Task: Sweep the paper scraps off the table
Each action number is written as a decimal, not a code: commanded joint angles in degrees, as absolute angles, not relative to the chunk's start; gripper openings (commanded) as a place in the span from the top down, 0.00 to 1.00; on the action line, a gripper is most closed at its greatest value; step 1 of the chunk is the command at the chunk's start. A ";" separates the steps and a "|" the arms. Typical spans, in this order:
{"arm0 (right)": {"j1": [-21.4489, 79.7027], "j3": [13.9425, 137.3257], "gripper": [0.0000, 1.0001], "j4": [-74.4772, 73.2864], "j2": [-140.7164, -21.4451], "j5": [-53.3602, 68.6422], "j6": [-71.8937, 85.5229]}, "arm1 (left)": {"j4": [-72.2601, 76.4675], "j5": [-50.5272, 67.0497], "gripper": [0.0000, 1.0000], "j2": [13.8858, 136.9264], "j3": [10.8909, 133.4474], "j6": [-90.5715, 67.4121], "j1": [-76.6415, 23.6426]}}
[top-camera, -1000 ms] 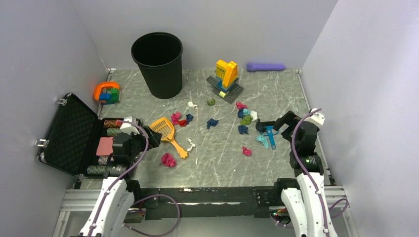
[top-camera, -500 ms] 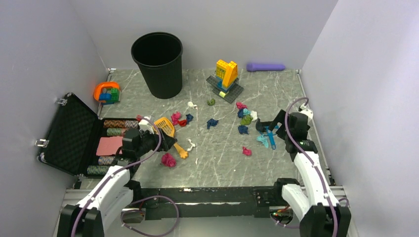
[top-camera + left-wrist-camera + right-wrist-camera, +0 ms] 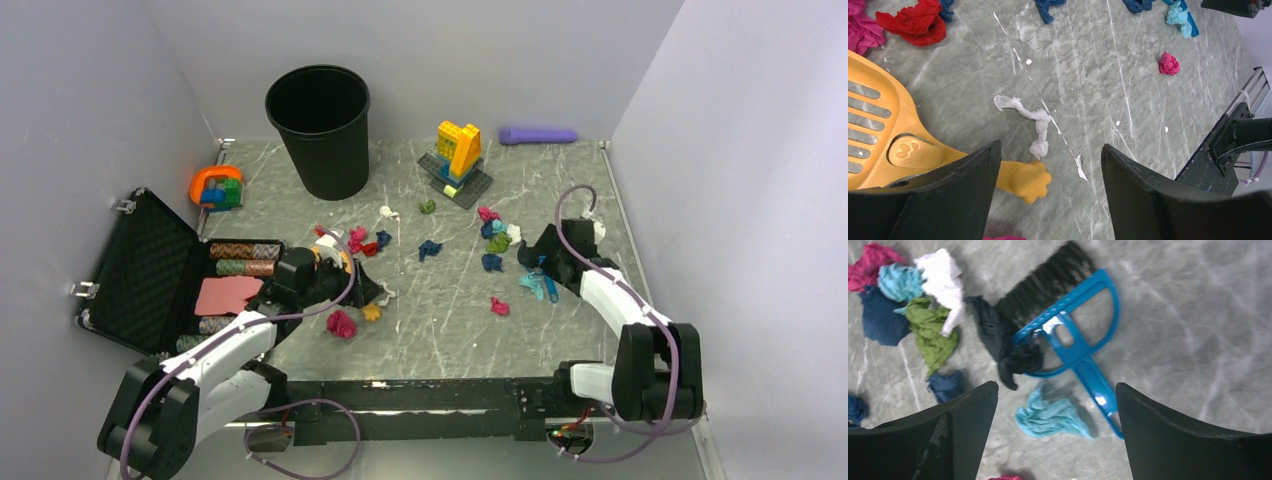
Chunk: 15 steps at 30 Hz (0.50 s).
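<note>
Pickup of the two tools looks like the step in hand. Left gripper (image 3: 1050, 146) hangs with jaws spread and nothing gripped. The scoop (image 3: 878, 130) handle runs under one finger, and only its paw-shaped tip pokes into the gap. It would be better to shift until the shaft sits squarely between the jaws before closing, keeping clear of the white scrap (image 3: 1034, 120) just ahead of the gap.

Right gripper (image 3: 1057, 386) is likewise released, its jaws straddling the brush (image 3: 1089, 379), whose handle slants toward one finger. A teal scrap (image 3: 1050, 419) lies in the gap beside it. Turn the wrist to cross the handle, come down low, then close, so no paper gets pinched along with it.

Scraps (image 3: 930, 332) lie loose on the table (image 3: 1148, 100), mostly ahead of the right jaws and to their left.
</note>
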State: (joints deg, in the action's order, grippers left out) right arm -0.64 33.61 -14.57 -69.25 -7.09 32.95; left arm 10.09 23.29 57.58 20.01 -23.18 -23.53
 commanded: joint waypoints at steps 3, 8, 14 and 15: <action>5.83 39.81 0.09 -10.23 -76.48 -8.87 36.23 | 12.31 22.57 0.21 56.56 21.91 -21.73 -24.56; 9.95 41.92 0.11 -8.25 -82.84 -7.04 38.08 | 11.28 21.89 0.20 55.07 21.87 -21.46 -24.60; 16.26 45.16 0.11 -6.40 -88.90 -4.14 41.38 | 10.40 21.21 0.20 53.47 21.49 -21.18 -24.61; 17.63 45.99 0.11 -6.44 -89.17 -4.32 41.71 | 10.30 21.11 0.21 53.32 21.46 -21.16 -24.61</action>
State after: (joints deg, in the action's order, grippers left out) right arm 13.50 42.63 -8.75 -87.18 -6.09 38.46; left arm 9.78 21.93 54.83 20.16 -22.50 -24.36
